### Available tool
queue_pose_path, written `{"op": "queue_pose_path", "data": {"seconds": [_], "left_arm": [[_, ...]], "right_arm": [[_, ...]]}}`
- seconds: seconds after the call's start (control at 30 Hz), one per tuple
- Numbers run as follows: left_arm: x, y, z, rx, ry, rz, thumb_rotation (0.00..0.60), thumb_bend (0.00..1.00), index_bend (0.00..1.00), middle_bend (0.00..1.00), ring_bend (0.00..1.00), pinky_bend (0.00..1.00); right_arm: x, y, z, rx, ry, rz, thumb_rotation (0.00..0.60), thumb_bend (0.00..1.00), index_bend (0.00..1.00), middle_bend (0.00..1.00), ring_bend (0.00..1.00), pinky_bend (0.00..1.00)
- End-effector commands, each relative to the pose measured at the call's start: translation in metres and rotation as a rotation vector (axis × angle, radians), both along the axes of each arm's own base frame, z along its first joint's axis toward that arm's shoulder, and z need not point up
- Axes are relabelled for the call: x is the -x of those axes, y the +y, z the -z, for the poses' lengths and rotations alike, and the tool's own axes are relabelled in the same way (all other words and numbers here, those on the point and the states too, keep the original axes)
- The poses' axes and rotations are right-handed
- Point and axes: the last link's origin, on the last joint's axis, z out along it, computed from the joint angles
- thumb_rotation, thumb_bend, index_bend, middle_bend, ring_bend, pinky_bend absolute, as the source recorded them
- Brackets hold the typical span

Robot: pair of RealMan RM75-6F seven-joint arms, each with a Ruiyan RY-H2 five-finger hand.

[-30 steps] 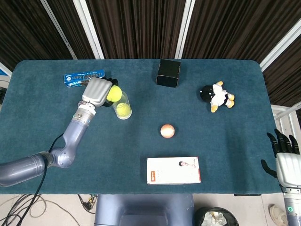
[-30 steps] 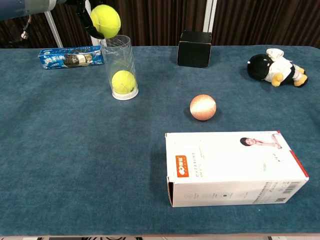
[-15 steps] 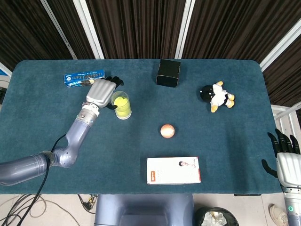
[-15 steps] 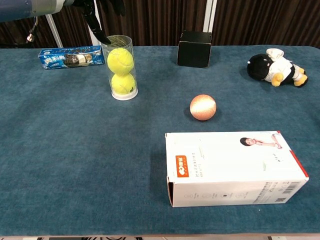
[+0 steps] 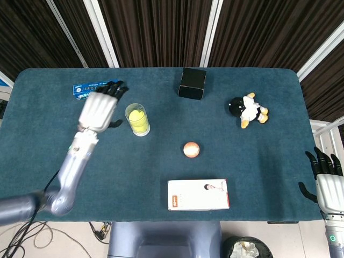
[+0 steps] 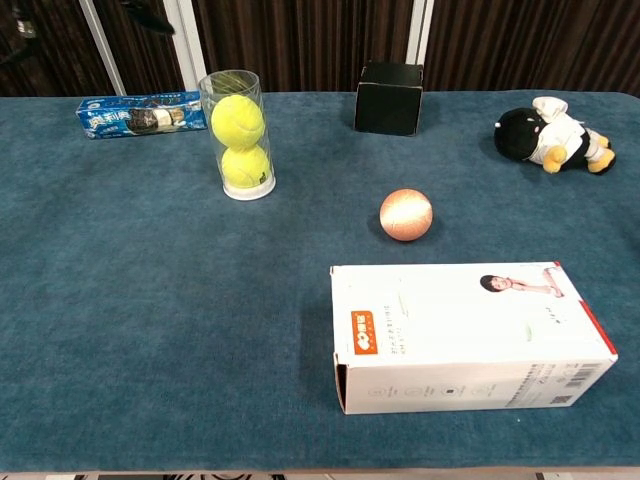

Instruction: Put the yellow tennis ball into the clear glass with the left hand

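Observation:
The clear glass [image 5: 138,119] [image 6: 237,135] stands upright on the left part of the table. Two yellow tennis balls are stacked inside it, the upper ball [image 6: 237,120] resting on the lower one [image 6: 244,166]. My left hand [image 5: 98,109] hovers just left of the glass, blurred, fingers spread and holding nothing. In the chest view only a dark fingertip [image 6: 148,17] shows at the top left. My right hand [image 5: 324,177] hangs off the table's right front corner, fingers apart and empty.
A blue biscuit packet [image 5: 92,88] lies behind the left hand. A black box [image 5: 192,83] sits at the back centre and a plush toy [image 5: 248,109] at the right. An orange ball [image 5: 191,149] and a white carton [image 5: 198,194] lie nearer the front.
The left hand let go of the yellow ball, which dropped into the glass onto the other ball. The hand then drew back to the left and lifted, away from the glass.

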Motion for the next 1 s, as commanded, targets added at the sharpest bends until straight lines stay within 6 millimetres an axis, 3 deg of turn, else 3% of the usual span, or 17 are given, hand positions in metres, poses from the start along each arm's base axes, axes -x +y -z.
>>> {"op": "queue_pose_path", "data": {"seconds": [0.03,0.13,0.3,0.4,0.67,1.0], "left_arm": [[0.062,-0.068,-0.038,-0.057,0.012,-0.066,0.600,0.04,0.21,0.08,0.06,0.17],[0.097,-0.094,-0.050,-0.031,-0.033,-0.134,0.600,0.04,0.20,0.05,0.02,0.07],[0.155,-0.133,-0.059,0.030,-0.023,-0.237,0.600,0.03,0.17,0.04,0.01,0.03],[0.181,-0.152,-0.059,0.062,-0.006,-0.290,0.600,0.01,0.06,0.00,0.00,0.00],[0.214,-0.182,-0.062,0.125,-0.019,-0.326,0.600,0.01,0.04,0.00,0.00,0.00],[0.223,-0.178,-0.052,0.128,-0.037,-0.296,0.600,0.01,0.05,0.00,0.00,0.00]], "right_arm": [[-0.001,0.001,-0.001,0.001,-0.003,-0.007,0.600,0.35,0.13,0.04,0.11,0.05],[-0.002,0.002,-0.001,0.000,-0.005,-0.011,0.600,0.35,0.13,0.04,0.11,0.05],[-0.006,0.002,0.003,-0.015,-0.005,-0.028,0.600,0.35,0.13,0.04,0.11,0.05],[-0.007,0.003,0.004,-0.019,-0.006,-0.034,0.600,0.35,0.13,0.04,0.11,0.05],[-0.006,0.003,-0.001,-0.003,-0.016,-0.032,0.600,0.35,0.13,0.04,0.11,0.05],[-0.006,0.005,-0.006,0.012,-0.029,-0.038,0.600,0.35,0.13,0.04,0.11,0.05]]}}
